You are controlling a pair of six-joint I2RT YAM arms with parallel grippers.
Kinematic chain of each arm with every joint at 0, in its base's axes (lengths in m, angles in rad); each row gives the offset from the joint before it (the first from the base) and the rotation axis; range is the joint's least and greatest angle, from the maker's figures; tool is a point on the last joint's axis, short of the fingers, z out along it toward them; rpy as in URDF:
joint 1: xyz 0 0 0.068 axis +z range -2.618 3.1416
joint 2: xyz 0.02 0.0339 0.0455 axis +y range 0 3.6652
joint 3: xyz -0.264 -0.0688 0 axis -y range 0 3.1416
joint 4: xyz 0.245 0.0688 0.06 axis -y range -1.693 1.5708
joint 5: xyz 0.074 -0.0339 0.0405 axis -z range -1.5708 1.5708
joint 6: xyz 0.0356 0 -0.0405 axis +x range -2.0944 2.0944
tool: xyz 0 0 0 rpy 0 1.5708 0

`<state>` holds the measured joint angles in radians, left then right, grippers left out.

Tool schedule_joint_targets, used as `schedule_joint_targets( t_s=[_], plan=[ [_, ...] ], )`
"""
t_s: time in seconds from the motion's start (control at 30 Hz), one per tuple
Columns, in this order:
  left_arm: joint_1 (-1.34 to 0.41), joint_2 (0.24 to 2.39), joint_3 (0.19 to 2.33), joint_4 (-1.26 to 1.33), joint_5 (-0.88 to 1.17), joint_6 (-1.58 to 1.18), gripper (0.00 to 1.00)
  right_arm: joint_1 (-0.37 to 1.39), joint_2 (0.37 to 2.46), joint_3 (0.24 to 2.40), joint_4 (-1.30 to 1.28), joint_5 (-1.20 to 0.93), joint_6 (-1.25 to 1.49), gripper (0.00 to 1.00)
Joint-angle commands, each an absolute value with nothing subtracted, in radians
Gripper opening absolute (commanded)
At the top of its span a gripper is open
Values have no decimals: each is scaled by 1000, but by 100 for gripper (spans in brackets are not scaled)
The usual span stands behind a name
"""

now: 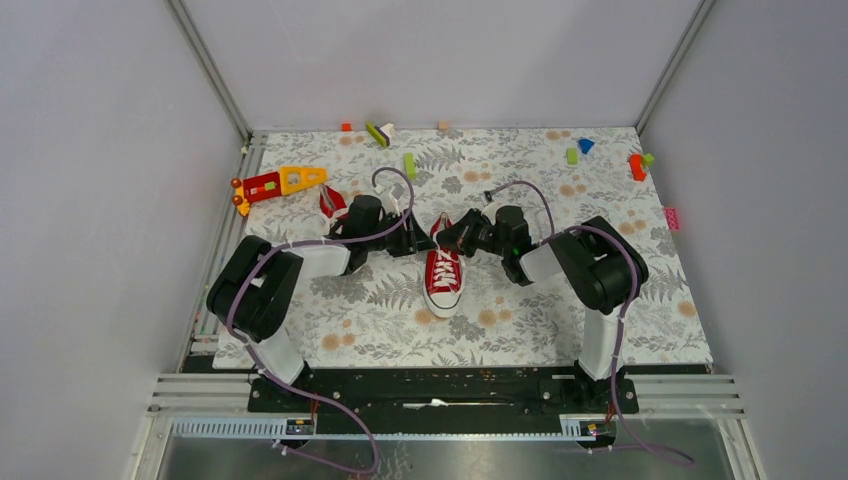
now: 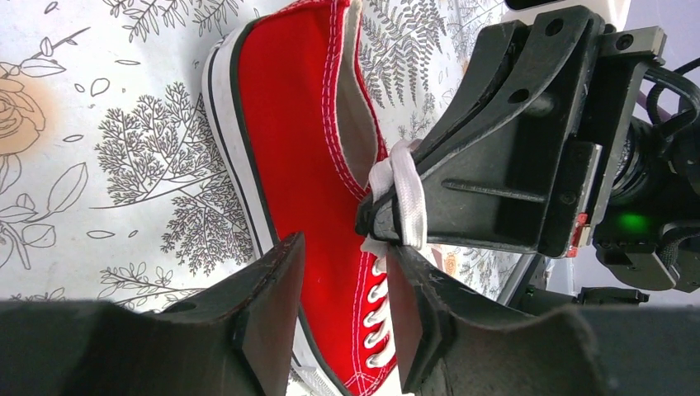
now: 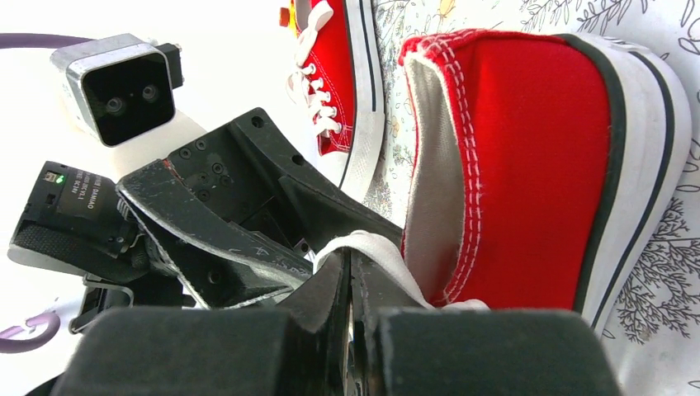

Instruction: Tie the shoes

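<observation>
Desk: Status on the jaws, and where's the shoe?

Me: Nearer shoe lies flat at the centre of the patterned mat, toe towards the arm bases, with both grippers meeting over its heel end. My right gripper is clamped on a flat white lace just beside the collar. My left gripper is part open with nothing in it, straddling the eyelet row. The other shoe sits beyond my left arm, apart from both grippers.

Desk: How will it handle?

Me: I'd judge the lace limp and a bit slick. It will fold, twist and slide through the pads unless I pinch it across its flat width. The canvas looks soft and the sole stiff, and the shoe seems light enough to drag if I pull hard. With the left I'd take the lace close to the right's pinch, not the canvas, and go gently on tension.
</observation>
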<state>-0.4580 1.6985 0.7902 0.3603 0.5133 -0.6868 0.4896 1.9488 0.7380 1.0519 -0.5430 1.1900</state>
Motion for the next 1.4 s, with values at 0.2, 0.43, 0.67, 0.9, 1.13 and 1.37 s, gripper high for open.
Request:
schedule_joint_targets(
  t_s=[0.2,0.43,0.67,0.9,1.13,1.37],
  plan=[
    [-468,1748,851,501,562,-704,32,489,1933,765,1084,-565,1199,0],
    [-467,1728,844,520,564,-661,0,489,1917,749,1079,-561,1178,9],
    [-468,1631,862,212,407,-522,0,479,1831,719,964,-526,1084,30],
    [-469,1570,862,101,324,-464,0,476,1695,674,807,-493,970,35],
    [-484,1477,846,9,219,-414,0,468,1554,628,603,-463,812,46],
    [-491,1411,841,-72,131,-412,0,430,1396,561,415,-460,624,61]
  ],
)
